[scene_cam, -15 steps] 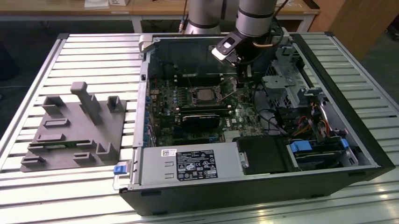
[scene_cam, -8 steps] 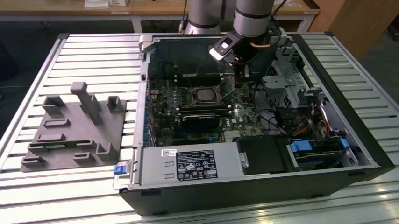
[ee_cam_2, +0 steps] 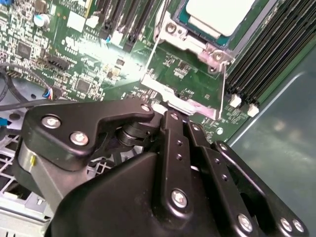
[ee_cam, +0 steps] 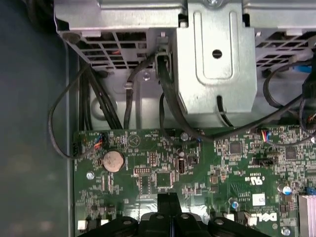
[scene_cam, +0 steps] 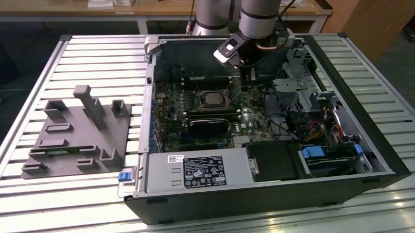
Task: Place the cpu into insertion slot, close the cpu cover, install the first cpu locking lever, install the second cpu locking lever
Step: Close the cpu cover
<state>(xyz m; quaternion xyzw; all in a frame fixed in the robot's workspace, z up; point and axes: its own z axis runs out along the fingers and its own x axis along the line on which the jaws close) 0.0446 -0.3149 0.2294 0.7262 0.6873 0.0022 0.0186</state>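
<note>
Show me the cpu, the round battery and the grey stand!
cpu (ee_cam_2: 222, 12): second wrist view, on its pale metal top.
battery (ee_cam: 112, 160): first wrist view, middle of the silver disc.
grey stand (scene_cam: 71, 141): exterior view, on its flat base.

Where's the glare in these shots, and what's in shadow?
Exterior view: the slatted table glares white in the foreground, the computer case interior is dim. Second wrist view: the cpu top is washed pale, a hot spot sits on the motherboard. First wrist view: the metal cage is bright, the case wall dark.
</note>
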